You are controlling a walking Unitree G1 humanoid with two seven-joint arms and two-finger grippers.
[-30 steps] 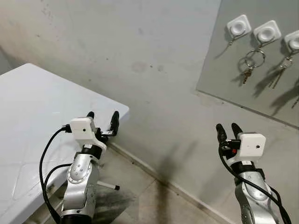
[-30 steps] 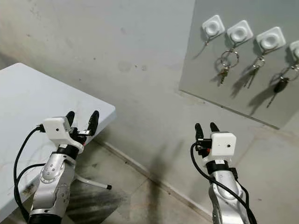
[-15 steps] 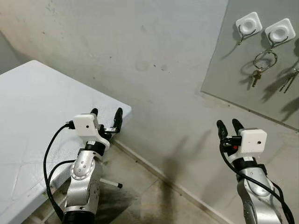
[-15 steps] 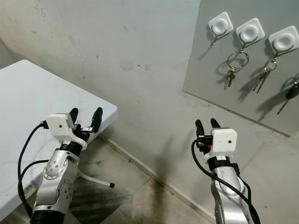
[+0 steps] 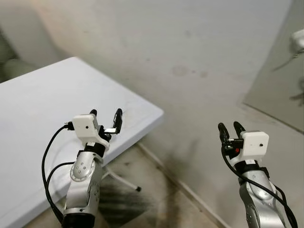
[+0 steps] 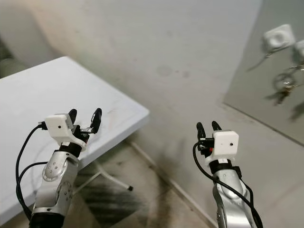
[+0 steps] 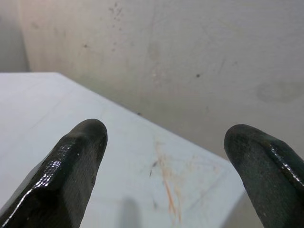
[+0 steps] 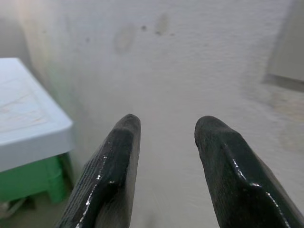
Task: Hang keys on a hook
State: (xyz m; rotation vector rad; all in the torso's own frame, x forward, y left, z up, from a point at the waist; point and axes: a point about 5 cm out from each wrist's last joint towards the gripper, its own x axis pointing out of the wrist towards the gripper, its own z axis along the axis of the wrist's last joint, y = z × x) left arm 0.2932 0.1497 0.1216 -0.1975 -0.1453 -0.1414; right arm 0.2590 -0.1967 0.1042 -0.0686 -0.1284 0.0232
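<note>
Both arms are raised in front of the body, fingers pointing up and forward toward the grey wall (image 5: 156, 42).

Left gripper (image 5: 105, 114): fingers spread well apart, nothing between them. It sits over the near edge of the white table (image 5: 38, 109). In the left wrist view the two black fingertips (image 7: 78, 142) frame the tabletop, which carries faint orange scratch marks (image 7: 167, 183) near its corner.

Right gripper (image 5: 228, 128): fingers a narrow gap apart, nothing held. It is well clear of the table, out in front of the bare wall. The right wrist view shows the table corner off to one side with something green (image 8: 33, 183) beneath it; what it is cannot be told.

Task items: a grey panel (image 6: 266, 95) is mounted on the wall at the robot's upper right. On it is a white square hook (image 6: 279, 37), blurred. Below and right of that hook a key ring with keys (image 6: 285, 85) hangs from a neighbouring hook at the picture edge, its long axis vertical, the keys pointing down. Blur hides finer detail. The keys are well apart from both grippers, above and to the right of the right one.

Floor (image 5: 152, 199): tiled, dark-stained along the wall base. A white table leg (image 5: 121, 179) runs slantwise under the table.
</note>
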